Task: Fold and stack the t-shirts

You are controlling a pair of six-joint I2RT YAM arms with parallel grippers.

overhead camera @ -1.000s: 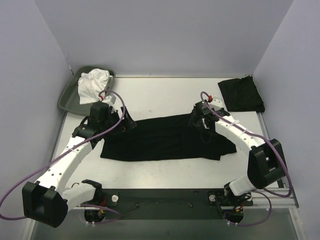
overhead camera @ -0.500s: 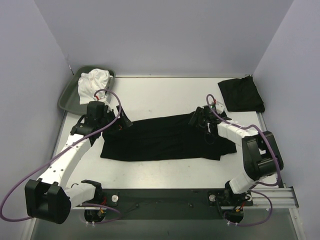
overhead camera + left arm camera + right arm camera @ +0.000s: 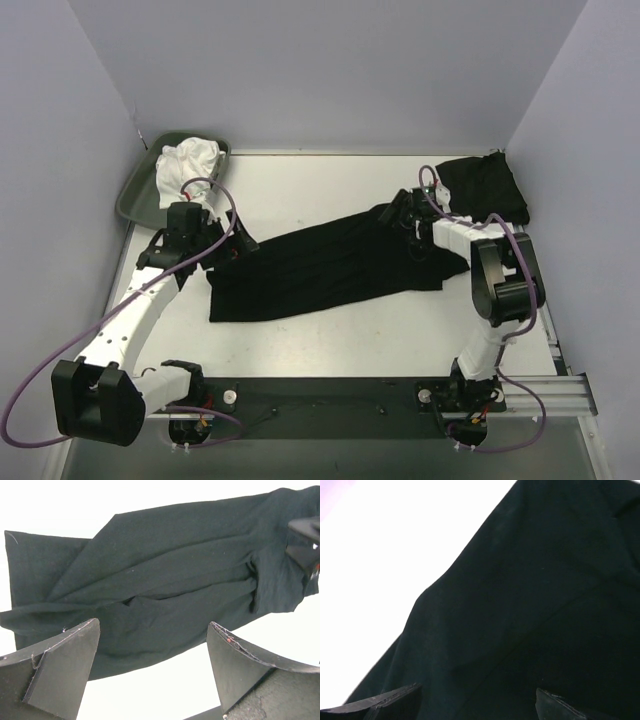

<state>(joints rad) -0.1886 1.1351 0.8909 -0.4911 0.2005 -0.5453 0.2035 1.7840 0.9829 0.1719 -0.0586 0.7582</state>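
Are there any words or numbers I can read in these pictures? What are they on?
None. No word, number or logo can be read on the spread black t-shirt, the folded black t-shirt, the grey-green tray or the white cloth lying in it.
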